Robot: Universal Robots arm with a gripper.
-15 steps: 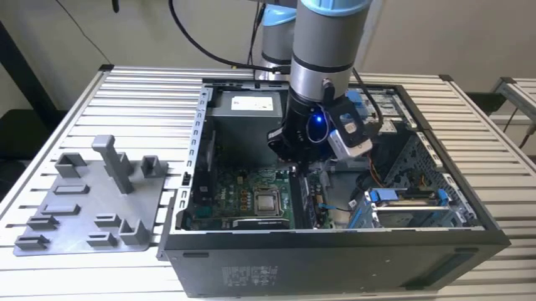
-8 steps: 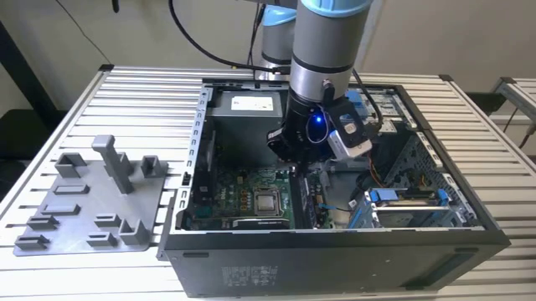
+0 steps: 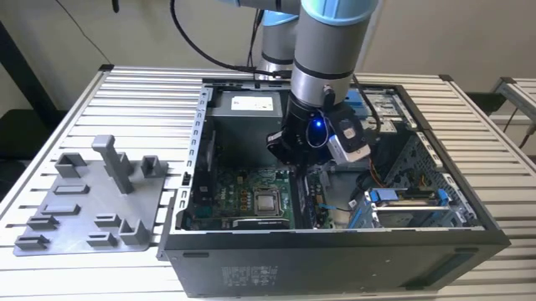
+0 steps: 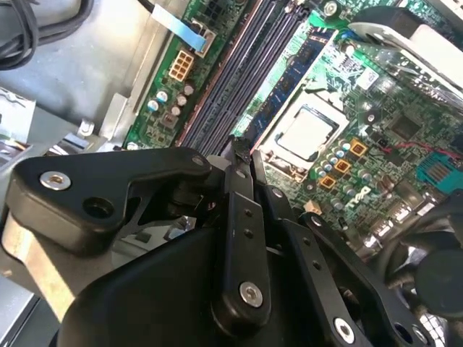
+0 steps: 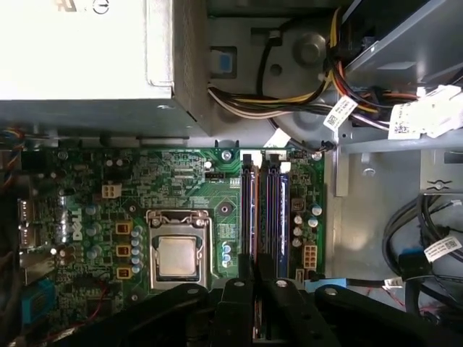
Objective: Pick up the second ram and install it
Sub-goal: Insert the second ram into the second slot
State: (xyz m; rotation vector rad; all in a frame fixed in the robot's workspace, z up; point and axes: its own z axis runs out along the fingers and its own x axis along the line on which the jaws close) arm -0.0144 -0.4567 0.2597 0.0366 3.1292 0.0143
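Inside the open computer case point(image 3: 335, 254), the robot's gripper point(image 4: 242, 155) hangs low over the motherboard point(image 5: 181, 181). Its fingers point(image 4: 246, 217) are drawn together on a thin dark strip seen edge-on, which looks to be the second memory stick point(image 4: 239, 146). The long memory slots point(image 5: 264, 210) run just beyond the fingertips, and the square processor point(image 5: 178, 256) sits off to one side of them. Well away from the fingers, the grey tray point(image 3: 92, 207) rests outside the case. The work appears to be at the install stage. Seating the stick calls for lining its edge squarely over a free slot and pressing straight down.
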